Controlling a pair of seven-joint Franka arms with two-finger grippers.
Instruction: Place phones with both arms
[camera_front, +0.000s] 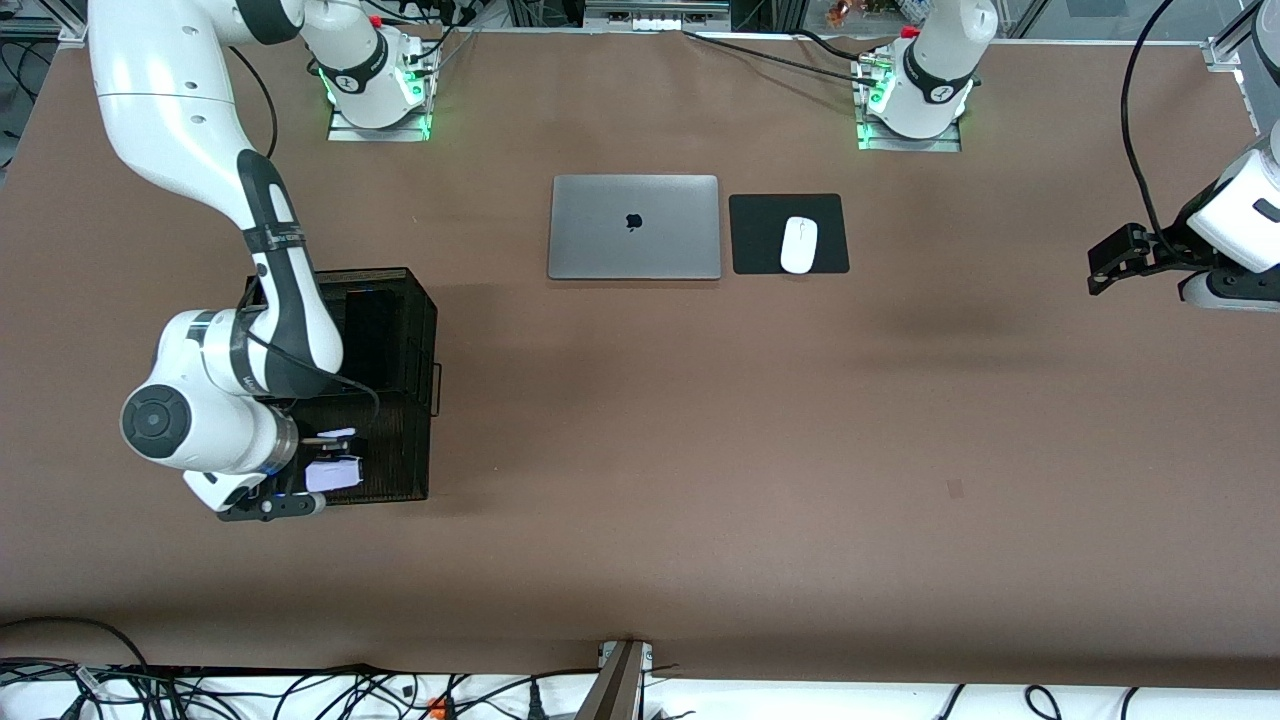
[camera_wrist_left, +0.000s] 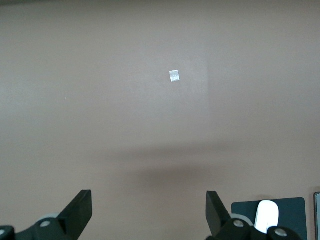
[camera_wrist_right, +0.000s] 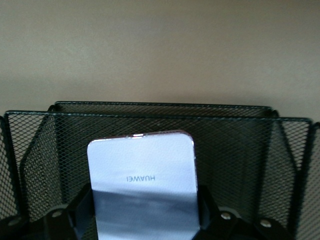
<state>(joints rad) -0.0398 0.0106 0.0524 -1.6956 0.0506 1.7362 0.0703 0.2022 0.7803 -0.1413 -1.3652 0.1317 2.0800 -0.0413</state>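
My right gripper is shut on the pale lavender flip phone and holds it flat over the compartment of the black mesh basket nearer the front camera. In the right wrist view the phone sits between the fingers, low inside the mesh walls. A long dark slab, likely the slim black phone, lies in the farther compartment. The black flip phone is hidden. My left gripper is open and empty, up over bare table at the left arm's end; it also shows in the left wrist view.
A closed silver laptop lies mid-table near the bases. Beside it a white mouse rests on a black pad; the mouse also shows in the left wrist view. A small pale tape square is on the table.
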